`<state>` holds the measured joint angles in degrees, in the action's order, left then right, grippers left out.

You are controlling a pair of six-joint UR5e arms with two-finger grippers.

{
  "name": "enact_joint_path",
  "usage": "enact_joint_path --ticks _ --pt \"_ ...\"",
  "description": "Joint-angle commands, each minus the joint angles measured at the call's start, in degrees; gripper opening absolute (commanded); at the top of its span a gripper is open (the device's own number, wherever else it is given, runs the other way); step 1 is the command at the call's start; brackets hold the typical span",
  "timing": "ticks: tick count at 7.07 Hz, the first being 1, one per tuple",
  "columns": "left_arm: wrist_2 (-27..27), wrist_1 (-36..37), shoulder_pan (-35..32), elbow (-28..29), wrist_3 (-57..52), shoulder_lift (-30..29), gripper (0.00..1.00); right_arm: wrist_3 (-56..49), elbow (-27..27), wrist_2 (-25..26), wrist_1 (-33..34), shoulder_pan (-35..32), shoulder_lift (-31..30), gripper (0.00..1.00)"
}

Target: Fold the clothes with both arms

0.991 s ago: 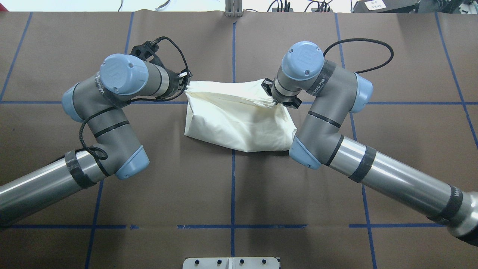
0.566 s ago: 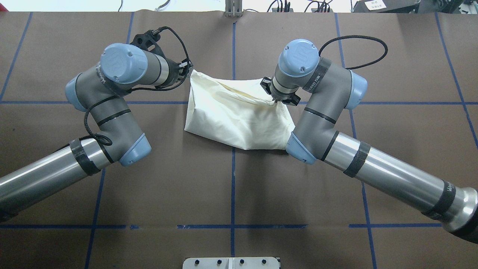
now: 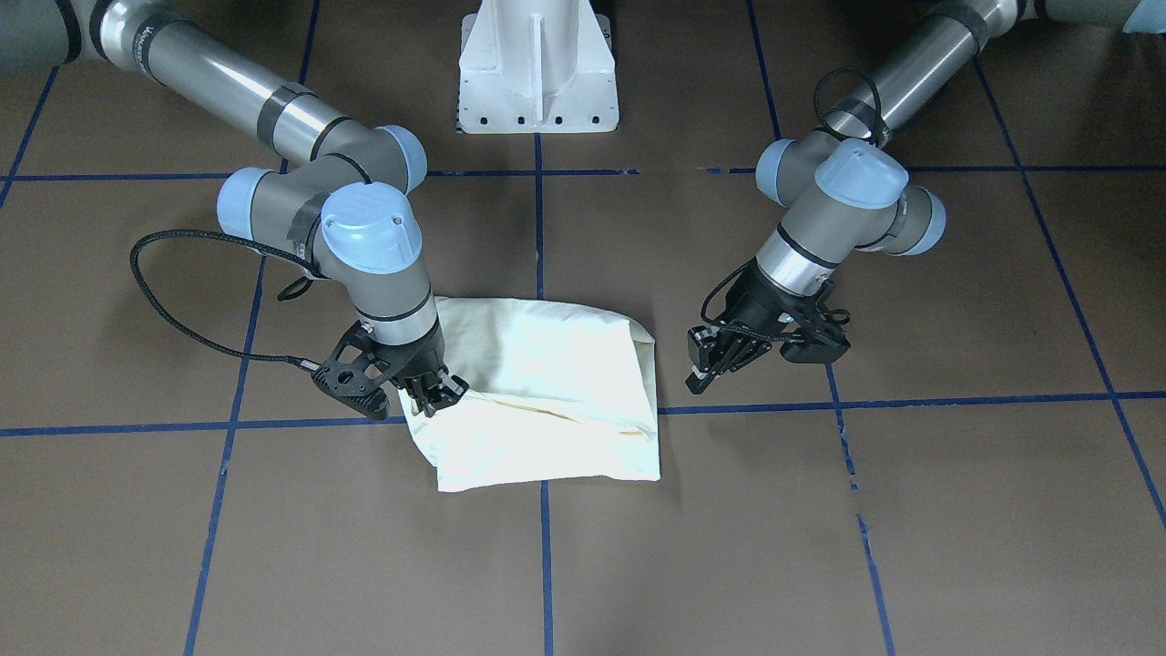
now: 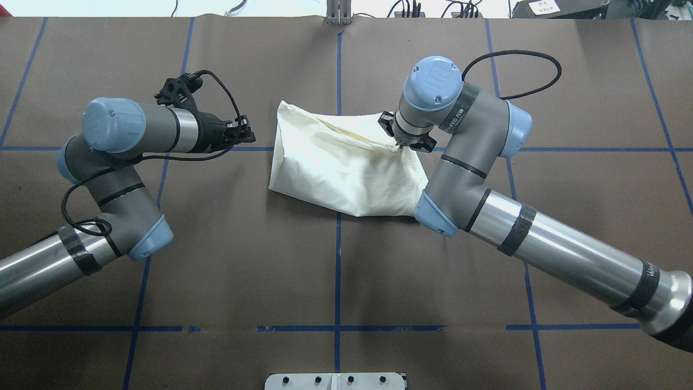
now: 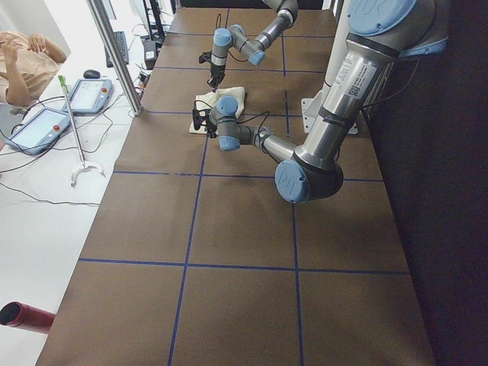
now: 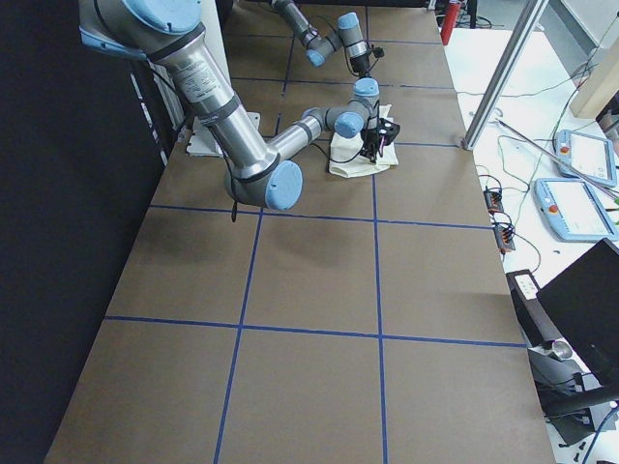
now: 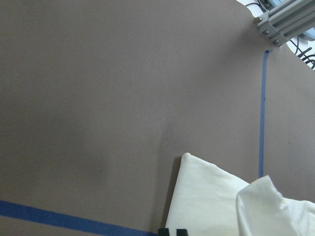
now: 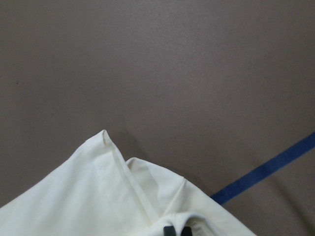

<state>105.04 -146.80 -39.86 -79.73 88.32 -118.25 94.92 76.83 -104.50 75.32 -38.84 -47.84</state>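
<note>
Shirt (image 4: pixel 346 168): a folded cream bundle flat on the table (image 4: pixel 216 281), lying across the centre line (image 4: pixel 338 271). The larger share sits on the robot's right of that line. Only plain cream cloth shows. The edge farthest from the robot is rumpled, with a loose layer ridged up along it.

Right gripper (image 4: pixel 401 145): on the robot's right of the centre line, pointing down at the shirt's far right corner. Fingers are pinched together on a bunch of cloth there. In the right wrist view the two tips sit at the frame's bottom edge, buried in a raised fold, with a hemmed corner in front of them.

Left gripper (image 4: pixel 248 130): on the robot's left of the centre line, near the shirt's far left corner but apart from it, with brown table between. It holds nothing. In the overhead view the dark parts of the fingers blur together, so how far apart they are is uncertain. The left wrist view shows bare table and the shirt's corner at lower right
</note>
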Motion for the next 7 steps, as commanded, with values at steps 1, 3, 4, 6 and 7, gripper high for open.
enact_joint_path --ticks 1,3,4,6,7 --pt "0.07 -2.51 3.03 0.80 -0.87 -0.66 0.00 0.00 -0.01 0.00 0.00 -0.09 -0.05 0.00" --pt "0.07 -7.51 4.87 1.68 -0.43 -1.88 0.00 0.08 0.07 0.00 0.00 -0.09 0.03 0.00" --pt "0.07 -8.75 5.66 1.68 -0.43 -2.07 0.00 0.00 0.08 0.00 0.00 -0.01 0.12 0.00" --pt "2.95 -12.26 9.51 1.77 -1.04 0.72 0.00 0.00 0.08 0.00 0.00 0.00 0.03 0.00" --pt "9.33 -16.54 9.63 1.68 -1.13 3.53 0.00 0.08 0.08 0.00 0.00 -0.09 0.03 0.00"
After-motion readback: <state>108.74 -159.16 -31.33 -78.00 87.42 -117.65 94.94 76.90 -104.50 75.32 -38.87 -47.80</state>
